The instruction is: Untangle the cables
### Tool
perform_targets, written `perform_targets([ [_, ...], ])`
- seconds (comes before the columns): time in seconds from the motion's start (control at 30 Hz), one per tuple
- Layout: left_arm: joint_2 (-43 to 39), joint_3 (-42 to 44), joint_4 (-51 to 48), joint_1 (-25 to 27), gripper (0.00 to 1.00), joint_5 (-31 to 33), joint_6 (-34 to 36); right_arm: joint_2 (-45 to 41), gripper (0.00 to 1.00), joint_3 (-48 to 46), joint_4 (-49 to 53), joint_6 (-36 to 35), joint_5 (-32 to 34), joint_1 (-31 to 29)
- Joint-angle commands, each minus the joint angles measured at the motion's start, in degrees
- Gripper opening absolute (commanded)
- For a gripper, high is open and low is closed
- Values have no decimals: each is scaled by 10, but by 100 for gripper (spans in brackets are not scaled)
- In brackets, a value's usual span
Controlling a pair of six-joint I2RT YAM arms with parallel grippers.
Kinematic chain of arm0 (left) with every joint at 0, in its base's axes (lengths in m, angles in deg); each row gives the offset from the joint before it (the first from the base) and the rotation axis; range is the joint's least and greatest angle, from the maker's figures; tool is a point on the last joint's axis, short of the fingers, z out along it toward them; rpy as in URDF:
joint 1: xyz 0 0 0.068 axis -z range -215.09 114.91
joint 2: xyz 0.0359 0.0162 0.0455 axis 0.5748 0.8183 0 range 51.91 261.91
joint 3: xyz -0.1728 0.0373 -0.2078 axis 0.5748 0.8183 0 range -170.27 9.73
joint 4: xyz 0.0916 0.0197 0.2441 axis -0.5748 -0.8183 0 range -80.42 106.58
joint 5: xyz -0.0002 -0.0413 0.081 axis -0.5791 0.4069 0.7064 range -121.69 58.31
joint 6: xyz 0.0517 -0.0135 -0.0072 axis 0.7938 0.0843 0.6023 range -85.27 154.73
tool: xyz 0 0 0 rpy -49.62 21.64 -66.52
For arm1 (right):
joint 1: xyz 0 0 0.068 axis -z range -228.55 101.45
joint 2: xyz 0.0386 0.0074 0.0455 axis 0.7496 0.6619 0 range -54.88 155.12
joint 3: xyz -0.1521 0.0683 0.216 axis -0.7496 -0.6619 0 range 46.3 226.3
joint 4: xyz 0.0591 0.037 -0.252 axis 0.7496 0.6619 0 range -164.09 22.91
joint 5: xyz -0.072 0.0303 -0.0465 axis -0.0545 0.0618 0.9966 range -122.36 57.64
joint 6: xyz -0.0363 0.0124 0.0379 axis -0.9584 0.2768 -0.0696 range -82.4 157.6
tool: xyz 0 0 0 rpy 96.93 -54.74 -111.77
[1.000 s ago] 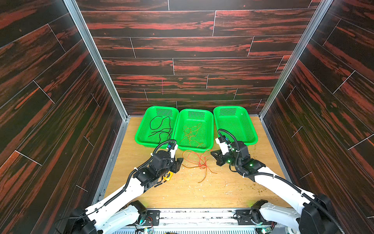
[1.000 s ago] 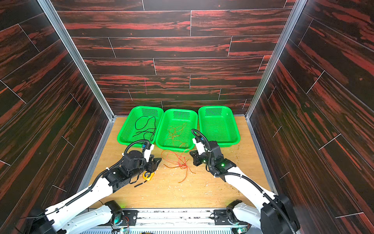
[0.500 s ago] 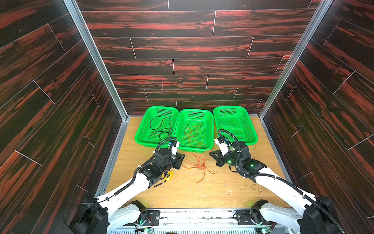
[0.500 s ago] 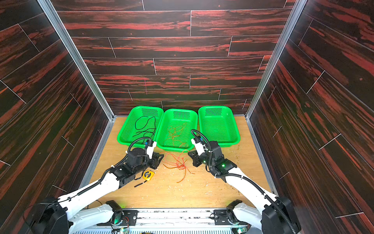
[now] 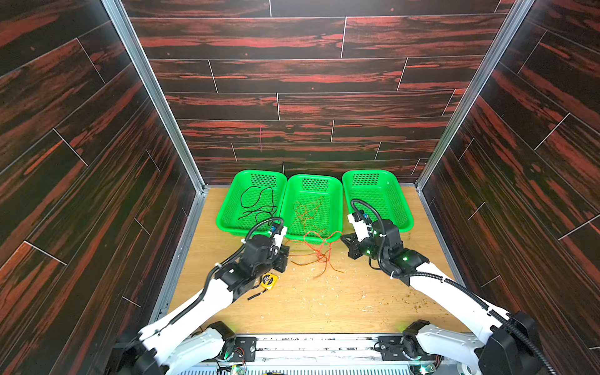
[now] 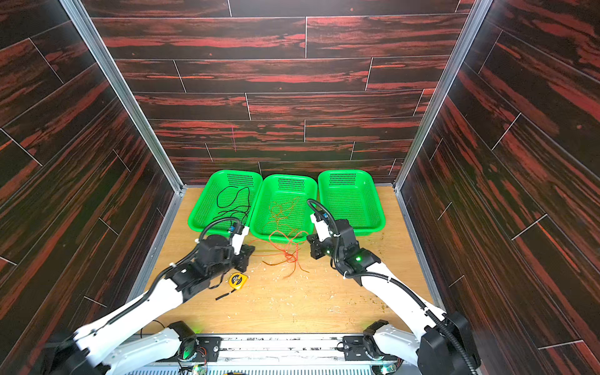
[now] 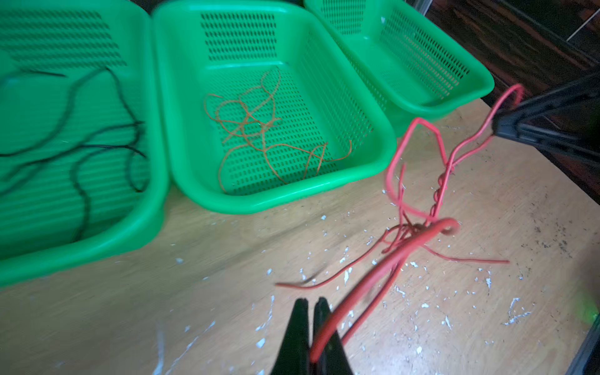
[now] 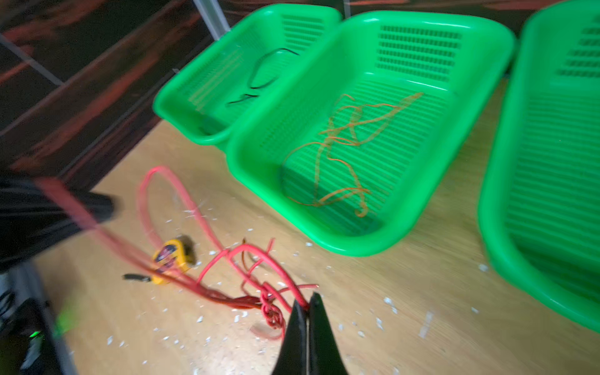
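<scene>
A red cable hangs knotted and looped above the wooden table between both arms. In the left wrist view my left gripper is shut on one thick strand of the red cable. My right gripper is shut on another strand of the red cable, some way from its tight knot. In both top views the left gripper and right gripper flank the tangle. The black cable lies in the left basket and the orange cable in the middle one.
Three green mesh baskets stand along the back: left, middle and right, the right one holding nothing. A yellow tape measure and a short black stick lie by the left arm. White crumbs litter the table.
My left gripper closed on a strand of the red tangle. The tangle has been drawn up slightly between the grippers. The right gripper stayed shut.
</scene>
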Motion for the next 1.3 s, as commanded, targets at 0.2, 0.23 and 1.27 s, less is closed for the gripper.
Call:
perform_targets([
  [0.2, -148, 8, -74, -5, 0, 137, 35, -15, 0, 15, 140, 35, 71, 20],
  [0.23, -151, 1, -83, -5, 0, 149, 40, -16, 0, 16, 154, 41, 76, 20],
  [1.27, -140, -87, -114, -28, 0, 92, 98, 97, 5, -14, 131, 50, 101, -69],
])
